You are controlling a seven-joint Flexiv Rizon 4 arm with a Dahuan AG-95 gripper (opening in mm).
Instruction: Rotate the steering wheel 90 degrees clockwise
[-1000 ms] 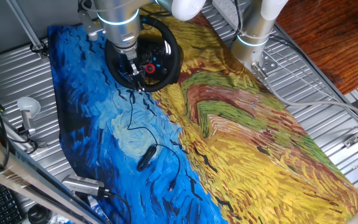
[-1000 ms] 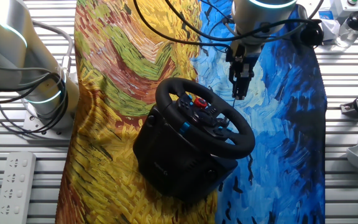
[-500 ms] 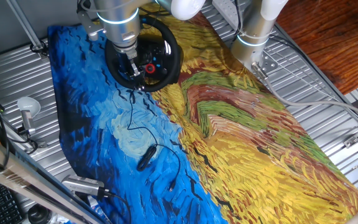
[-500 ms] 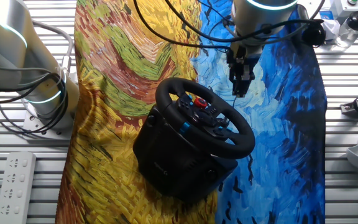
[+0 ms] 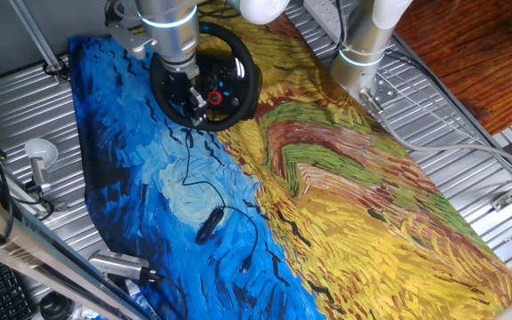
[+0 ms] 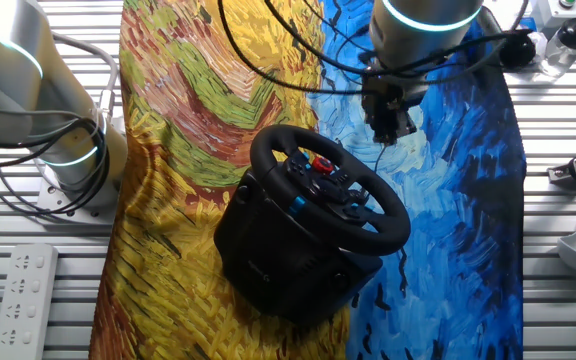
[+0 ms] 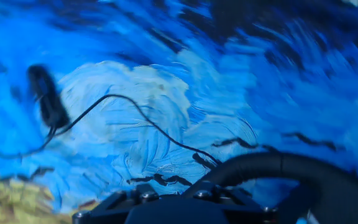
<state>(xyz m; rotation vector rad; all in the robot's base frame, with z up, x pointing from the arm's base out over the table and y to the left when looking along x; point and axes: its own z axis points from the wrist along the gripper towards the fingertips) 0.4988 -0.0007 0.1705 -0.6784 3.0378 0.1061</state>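
Note:
The steering wheel (image 5: pixel 231 64) is black with a thick rim, a black hub and a red button, and stands tilted on its black base (image 6: pixel 268 255) on the painted cloth. In the other fixed view the steering wheel (image 6: pixel 268 150) faces the blue side. My gripper (image 6: pixel 388 128) hangs above the cloth just beyond the rim's far edge, apart from it, its fingers close together with nothing between them. In one fixed view the gripper (image 5: pixel 196 108) overlaps the wheel's face. The hand view shows the rim (image 7: pixel 291 169) at lower right and the gripper's dark body (image 7: pixel 169 210) along the bottom.
A small black oval device (image 5: pixel 208 226) with a thin cable (image 5: pixel 188 169) lies on the blue cloth, also in the hand view as the oval device (image 7: pixel 47 102). A second arm's base (image 5: pixel 361 55) stands beside the wheel. A power strip (image 6: pixel 23 285) lies on the metal table.
My gripper has turned in place near the wheel's rim. The steering wheel has not visibly turned.

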